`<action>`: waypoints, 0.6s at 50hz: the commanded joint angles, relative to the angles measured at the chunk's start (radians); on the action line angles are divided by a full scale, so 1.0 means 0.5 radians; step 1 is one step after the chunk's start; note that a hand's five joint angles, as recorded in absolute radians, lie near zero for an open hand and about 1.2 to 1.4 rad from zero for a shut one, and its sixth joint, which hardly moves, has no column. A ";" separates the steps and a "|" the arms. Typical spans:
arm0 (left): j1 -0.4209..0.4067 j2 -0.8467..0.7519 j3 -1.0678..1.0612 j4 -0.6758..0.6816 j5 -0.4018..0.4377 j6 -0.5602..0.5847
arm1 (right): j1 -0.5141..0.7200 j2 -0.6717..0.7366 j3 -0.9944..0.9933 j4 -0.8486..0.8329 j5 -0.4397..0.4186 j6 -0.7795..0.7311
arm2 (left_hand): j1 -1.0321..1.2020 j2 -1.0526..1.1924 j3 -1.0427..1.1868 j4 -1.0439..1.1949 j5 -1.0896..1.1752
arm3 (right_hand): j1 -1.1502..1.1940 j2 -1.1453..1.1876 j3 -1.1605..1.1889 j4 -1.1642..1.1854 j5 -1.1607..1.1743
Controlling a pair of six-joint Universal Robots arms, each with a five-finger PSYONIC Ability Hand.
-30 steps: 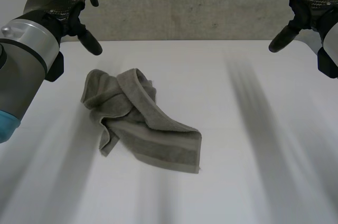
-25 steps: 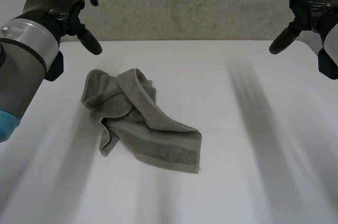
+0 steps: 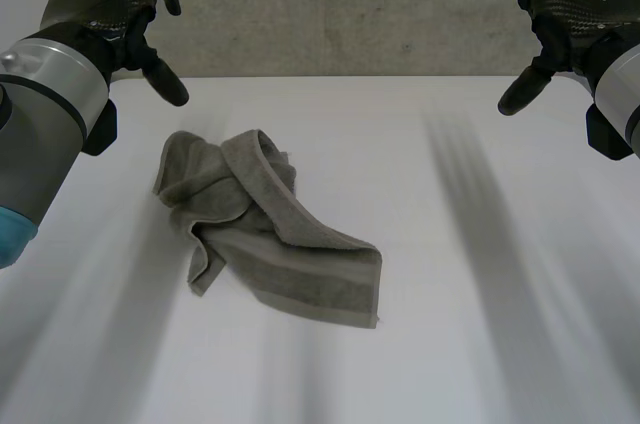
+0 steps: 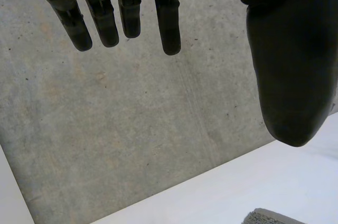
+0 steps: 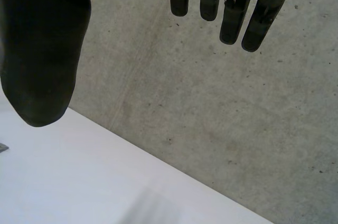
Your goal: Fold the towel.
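A grey-green towel [image 3: 262,226] lies crumpled on the white table [image 3: 470,274], left of the middle, bunched at its far end with one flat corner toward the front. My left hand [image 3: 108,4] hovers high above the table's far left, beyond the towel, fingers [image 4: 127,15] straight and apart from the thumb [image 4: 288,71], holding nothing. A small piece of the towel [image 4: 272,217] shows below that thumb. My right hand [image 3: 565,6] hangs over the far right, well away from the towel, fingers [image 5: 232,12] straight, thumb [image 5: 39,65] spread, empty.
A grey concrete wall [image 3: 350,4] rises just behind the table's far edge. Bare white tabletop lies to the right of the towel and in front of it.
The right hand has drifted a little left, toward the middle, and slightly down. The left hand and towel are as before.
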 commanded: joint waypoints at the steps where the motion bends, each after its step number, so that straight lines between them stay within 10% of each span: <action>1: 0.000 -0.010 -0.042 0.014 0.015 -0.001 | 0.002 0.023 0.001 -0.002 -0.018 -0.012 | -0.176 -0.138 -0.151 -0.154 -0.075 | -0.117 -0.118 -0.119 -0.153 -0.118; 10: -0.037 -0.185 -0.094 0.140 0.092 0.018 | 0.017 0.177 0.013 0.031 -0.223 -0.025 | -0.205 -0.167 -0.180 -0.184 -0.105 | -0.117 -0.118 -0.119 -0.153 -0.118; 21: -0.043 -0.645 -0.128 0.446 0.635 0.039 | 0.311 0.689 0.139 -0.088 -0.509 0.077 | -0.211 -0.173 -0.186 -0.190 -0.110 | -0.117 -0.118 -0.119 -0.153 -0.118; 30: -0.043 -1.077 0.108 0.471 0.874 0.575 | 0.523 1.096 0.163 -0.573 -0.500 0.551 | -0.194 -0.156 -0.168 -0.172 -0.093 | -0.117 -0.118 -0.119 -0.153 -0.118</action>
